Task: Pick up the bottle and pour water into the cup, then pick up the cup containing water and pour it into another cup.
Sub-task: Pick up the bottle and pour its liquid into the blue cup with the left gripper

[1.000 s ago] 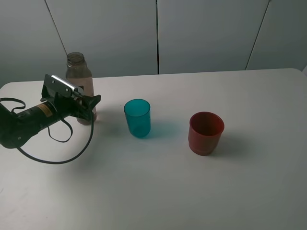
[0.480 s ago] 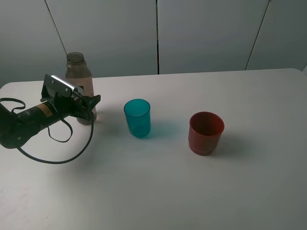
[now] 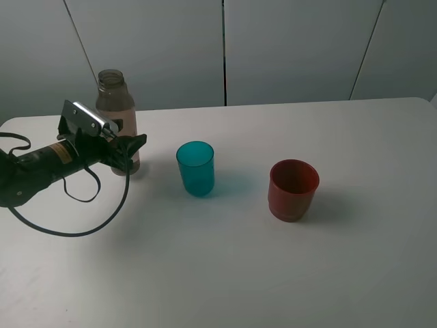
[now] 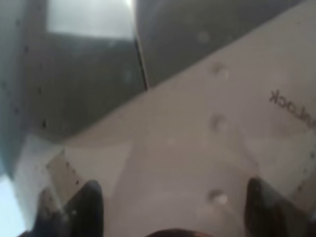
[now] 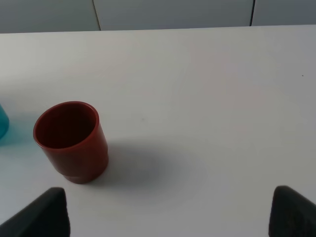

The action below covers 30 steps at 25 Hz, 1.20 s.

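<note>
The smoky brown-grey bottle stands upright at the left of the white table. My left gripper is shut on its lower body. In the left wrist view the bottle fills the frame between the dark fingertips. The teal cup stands upright right of the bottle, apart from it. The red-brown cup stands further right and also shows in the right wrist view. My right gripper is open and empty, back from the red cup, and is out of the exterior high view.
A black cable loops from the left arm onto the table in front of it. A grey panelled wall runs behind the table's far edge. A sliver of the teal cup shows at the edge of the right wrist view.
The bottle and my left gripper have shifted slightly up and to the right together. The two cups have not moved.
</note>
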### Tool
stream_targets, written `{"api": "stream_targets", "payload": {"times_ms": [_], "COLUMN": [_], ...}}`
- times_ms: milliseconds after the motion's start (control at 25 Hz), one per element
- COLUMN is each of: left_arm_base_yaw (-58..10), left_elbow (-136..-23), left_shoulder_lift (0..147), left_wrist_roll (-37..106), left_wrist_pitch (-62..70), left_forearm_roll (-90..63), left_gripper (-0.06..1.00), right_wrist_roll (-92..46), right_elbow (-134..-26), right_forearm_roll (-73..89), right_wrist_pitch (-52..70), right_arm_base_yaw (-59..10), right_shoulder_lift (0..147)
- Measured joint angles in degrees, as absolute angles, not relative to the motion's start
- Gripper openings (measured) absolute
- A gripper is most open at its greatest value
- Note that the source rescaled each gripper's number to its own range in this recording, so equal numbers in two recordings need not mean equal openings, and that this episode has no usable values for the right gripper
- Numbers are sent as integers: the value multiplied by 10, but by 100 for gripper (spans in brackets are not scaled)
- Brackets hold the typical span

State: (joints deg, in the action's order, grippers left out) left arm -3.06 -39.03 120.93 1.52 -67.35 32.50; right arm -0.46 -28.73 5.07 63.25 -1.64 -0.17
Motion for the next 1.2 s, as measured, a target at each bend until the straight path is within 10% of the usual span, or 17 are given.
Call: {"api": "stream_targets", "payload": {"times_ms": [1200], "left_arm_base_yaw": [-87], "left_elbow": [-389], "left_shoulder_lift": [1058], "left_wrist_roll": [223], "left_wrist_pitch": [-321], "left_forearm_roll": [437], "left_gripper": [1], "right_wrist_roll": [-5], "right_elbow": [-287], "right_forearm_roll": [51], "right_wrist_pitch": [633], "right_arm_base_yaw": [-16], "right_shoulder_lift": [-2]}}
